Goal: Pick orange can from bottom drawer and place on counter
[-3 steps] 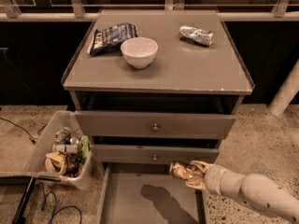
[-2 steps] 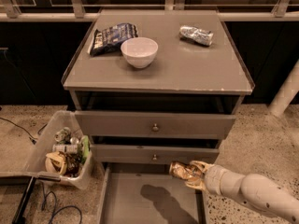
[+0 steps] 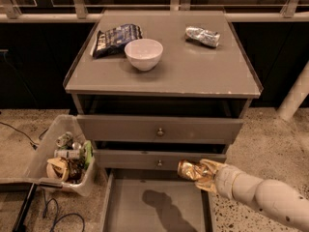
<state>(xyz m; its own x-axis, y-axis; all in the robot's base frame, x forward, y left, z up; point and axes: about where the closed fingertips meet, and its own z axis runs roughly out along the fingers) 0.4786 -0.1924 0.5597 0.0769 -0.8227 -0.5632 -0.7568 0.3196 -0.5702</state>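
Looking nearest you, the bottom drawer [image 3: 145,207] stands open. Above its right side, your gripper [image 3: 197,174] is clenched on the orange can [image 3: 185,169]. Farther back, the counter [image 3: 193,74] carries a white bowl [image 3: 144,53] and a silver can [image 3: 203,36].

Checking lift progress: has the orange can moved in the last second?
Yes: held in the end effector, the orange can has risen, now just right of the lower drawer knob, above the bottom drawer.
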